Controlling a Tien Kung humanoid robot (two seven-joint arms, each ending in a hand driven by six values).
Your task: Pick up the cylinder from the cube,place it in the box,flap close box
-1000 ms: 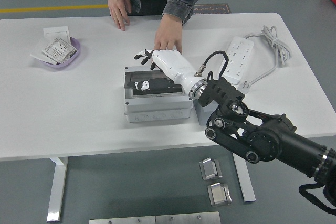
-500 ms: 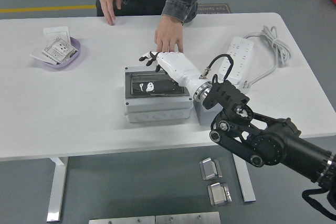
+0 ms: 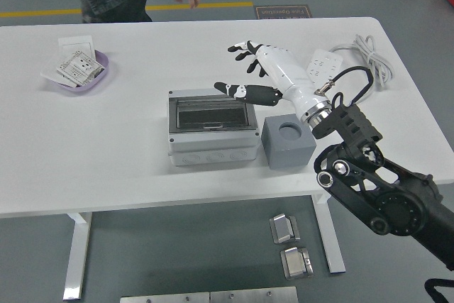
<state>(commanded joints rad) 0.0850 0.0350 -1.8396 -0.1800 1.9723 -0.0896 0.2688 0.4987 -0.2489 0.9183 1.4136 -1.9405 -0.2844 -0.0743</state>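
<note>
Grey plastic box [image 3: 213, 127] with dark transparent flap looks shut; the cylinder is not visible, presumably inside. White right hand [image 3: 264, 76] hovers above the box's far right corner, fingers [image 3: 237, 48] spread, holding nothing; grey cube [image 3: 288, 141] with empty round socket sits just beside the box on the white surface [image 3: 120, 140]. Task looks near done: next, confirm the flap is latched, then withdraw.

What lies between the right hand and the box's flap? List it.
Nothing visible. The right hand hovers open just behind the box, its flap lying flat; the cube stands beside the box, off that path.
</note>
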